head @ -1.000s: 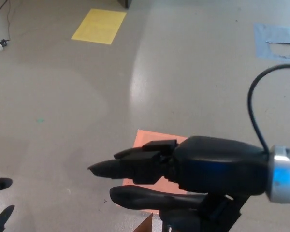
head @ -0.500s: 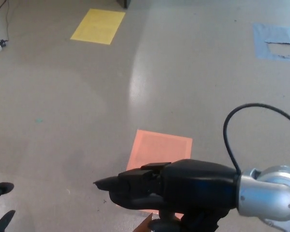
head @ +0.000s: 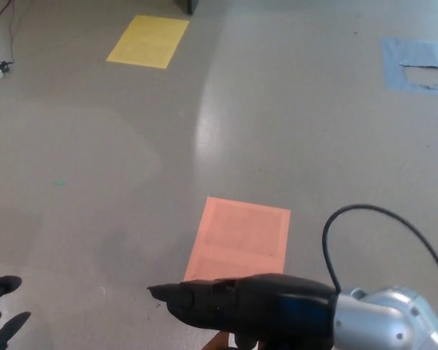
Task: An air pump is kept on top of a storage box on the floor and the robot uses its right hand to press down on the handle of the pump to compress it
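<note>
1. Fingers [head: 186, 299] of the right hand [head: 255, 317] are stretched leftward; any grasp cannot be told.
2. Pump and box are hidden beneath.
3. Left hand [head: 0, 313] fingertips are seen near left.

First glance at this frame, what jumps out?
The right robot hand fills the bottom edge, fingers pointing left, with a silver wrist and a black cable looping above it. Behind it lies an orange floor patch; a yellow patch sits top left and a torn blue one top right. The left robot hand's fingertips peek in at bottom left.
</note>
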